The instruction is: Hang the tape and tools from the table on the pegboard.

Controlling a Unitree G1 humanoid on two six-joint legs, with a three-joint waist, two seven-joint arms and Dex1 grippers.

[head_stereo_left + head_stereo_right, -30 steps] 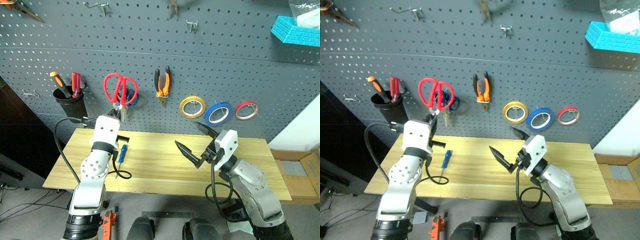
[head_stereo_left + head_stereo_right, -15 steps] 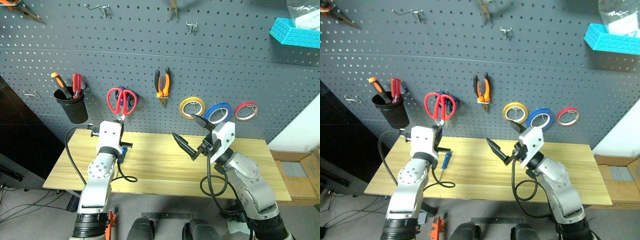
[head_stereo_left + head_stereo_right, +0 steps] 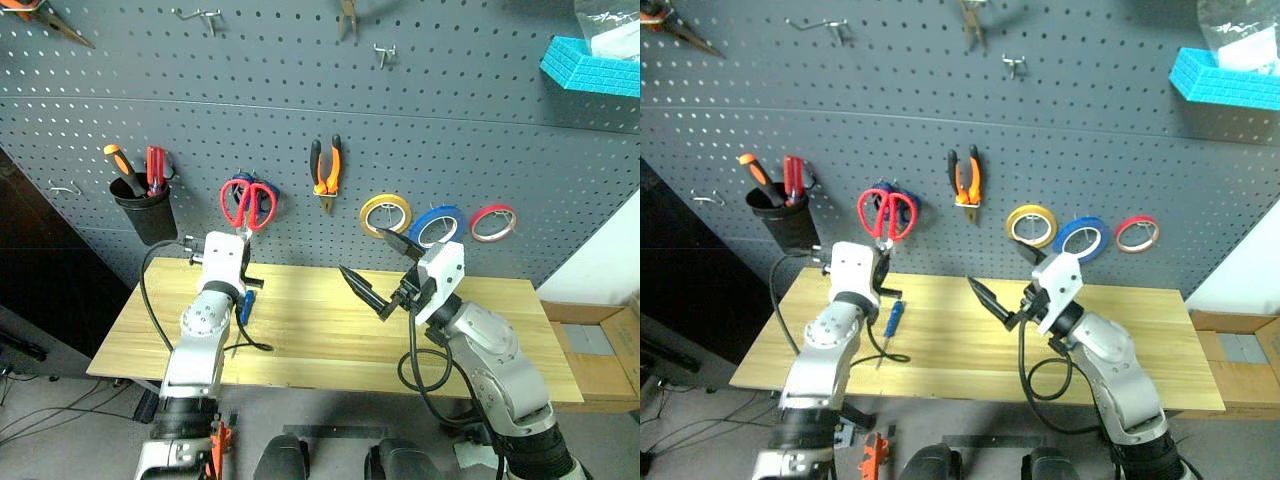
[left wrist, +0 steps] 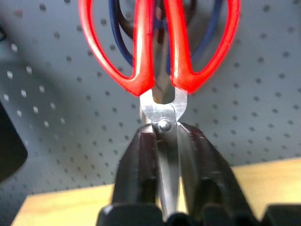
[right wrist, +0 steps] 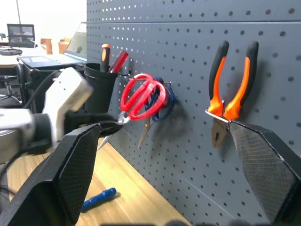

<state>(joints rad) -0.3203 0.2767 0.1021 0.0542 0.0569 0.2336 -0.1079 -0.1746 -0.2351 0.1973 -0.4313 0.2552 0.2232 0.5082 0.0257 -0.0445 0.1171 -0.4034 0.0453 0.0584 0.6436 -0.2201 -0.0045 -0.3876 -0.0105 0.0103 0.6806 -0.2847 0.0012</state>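
Red-handled scissors (image 3: 248,203) hang handles up on the pegboard (image 3: 450,120), in front of the blue-handled pair. My left gripper (image 4: 168,129) reaches level at them, shut on their blades just under the pivot. Farther right on the board hang the orange-and-black pliers (image 3: 325,170) and the blue tape (image 3: 436,226). A slim blue-handled screwdriver (image 3: 893,318) lies on the table (image 3: 320,330) beside my left arm. My right gripper (image 3: 385,268) hovers wide open over the table's middle, pointing at the board with nothing in it.
A black cup (image 3: 145,205) with orange and red screwdrivers hangs at the left. A yellow roll (image 3: 385,213) and a red roll (image 3: 492,221) flank the blue tape. Bare hooks (image 3: 383,50) and a turquoise box (image 3: 590,60) sit higher up. A cardboard box (image 3: 600,350) stands right of the table.
My left gripper has carried the red scissors forward and down to the board, where their handles now sit over the blue-handled pair. The right gripper has shifted a little left and forward, toward the board.
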